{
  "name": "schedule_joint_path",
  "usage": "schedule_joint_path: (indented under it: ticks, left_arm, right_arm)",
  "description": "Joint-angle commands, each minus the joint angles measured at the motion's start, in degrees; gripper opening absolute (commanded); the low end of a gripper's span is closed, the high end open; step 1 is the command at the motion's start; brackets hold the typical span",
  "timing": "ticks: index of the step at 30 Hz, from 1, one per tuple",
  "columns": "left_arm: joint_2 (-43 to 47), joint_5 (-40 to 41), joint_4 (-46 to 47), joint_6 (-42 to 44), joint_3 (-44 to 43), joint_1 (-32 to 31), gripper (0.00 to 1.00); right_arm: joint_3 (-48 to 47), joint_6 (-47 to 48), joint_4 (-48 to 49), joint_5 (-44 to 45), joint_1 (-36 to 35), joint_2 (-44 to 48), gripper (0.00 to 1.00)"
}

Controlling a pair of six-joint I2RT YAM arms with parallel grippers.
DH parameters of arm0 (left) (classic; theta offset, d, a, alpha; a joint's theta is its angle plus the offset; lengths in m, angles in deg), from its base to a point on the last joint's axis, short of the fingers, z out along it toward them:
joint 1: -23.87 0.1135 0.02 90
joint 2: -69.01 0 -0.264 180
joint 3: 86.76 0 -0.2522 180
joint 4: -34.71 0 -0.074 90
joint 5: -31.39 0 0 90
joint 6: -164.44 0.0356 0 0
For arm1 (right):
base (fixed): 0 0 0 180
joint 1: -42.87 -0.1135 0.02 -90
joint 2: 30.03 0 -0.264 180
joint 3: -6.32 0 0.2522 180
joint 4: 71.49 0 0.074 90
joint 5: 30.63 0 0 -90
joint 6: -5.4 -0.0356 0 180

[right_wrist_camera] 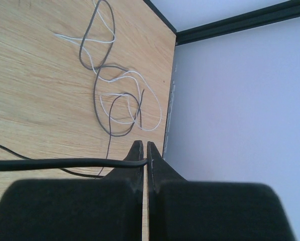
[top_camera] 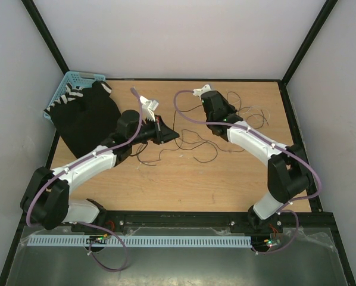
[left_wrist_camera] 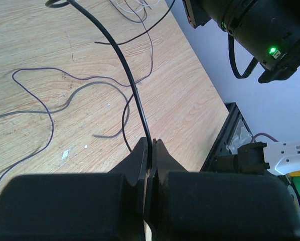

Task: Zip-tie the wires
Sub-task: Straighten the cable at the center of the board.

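- In the left wrist view, the left end effector [left_wrist_camera: 150,146] is closed on one black wire [left_wrist_camera: 131,85]. The wire rises from between the fingertips and arcs away over the desk [left_wrist_camera: 49,30]. It appears to be pinched so that this strand is lifted clear of the rest.
- Ahead and to the left of those fingertips, more of the wires [left_wrist_camera: 49,108] lie loose on the desk.
- In the right wrist view, the right end effector [right_wrist_camera: 144,149] is likewise closed. A black wire runs in from its left to the fingertips and is seemingly gripped there. Whether it is the same strand cannot be told.
- Beyond those fingertips, grey and white strands [right_wrist_camera: 115,100] curl near the desk edge.
- In the top view, the tangle is spread between and around both end effectors. The strands are probably being gathered so that a tie can be passed round them.
- The zip tie cannot be made out in any view.
- A black cloth [top_camera: 86,119] lies well apart, on the left end effector's outer side.
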Motion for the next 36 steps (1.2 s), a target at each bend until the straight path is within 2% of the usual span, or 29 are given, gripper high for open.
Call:
schedule_joint_path:
  ticks: [1,6,14,17,21,24,28,33,36]
  left_arm:
    - [0.04,-0.59,1.07,-0.23,-0.09,0.33,0.0]
    - [-3.02,-1.6,1.1,-0.74,-4.05,0.33,0.0]
    - [-15.62,-4.32,1.1,-2.51,-17.11,-0.18,0.0]
    - [-15.82,-4.75,1.03,-2.43,-16.21,0.5,0.0]
    - [-10.89,-8.3,-0.01,-4.41,-10.77,4.83,0.0]
    - [-5.59,-12.17,-6.07,-5.41,-7.2,10.1,0.0]
    - [1.2,-16.11,-19.57,-2.77,-5.18,14.48,0.0]
    - [9.1,-12.65,-37.47,4.51,-2.79,17.63,0.0]
    - [12.29,-11.73,-42.66,6.83,-0.82,20.76,0.0]
  right_arm:
    - [-2.52,1.42,-0.94,2.65,-0.14,0.75,0.0]
    - [-5.3,-5.33,-2.81,-1.51,3.1,-1.02,0.0]
    - [-6.22,-15.83,-8.37,-11.62,8.47,0.72,0.0]
    - [-3.5,-15.79,-8.79,-12.66,8.53,3.94,0.0]
    - [-0.93,-14.26,-11.23,-13.94,8.55,8.3,0.0]
    - [-0.47,-12.76,-14.58,-14.35,8.34,10.25,0.0]
    - [-1.9,-11.63,-22.25,-20.64,7.07,10.66,0.0]
    - [-5.38,-13.15,-34.74,-23.25,3.85,6.42,0.0]
    - [-7.63,-13.76,-40.89,-22.38,2.08,2.03,0.0]
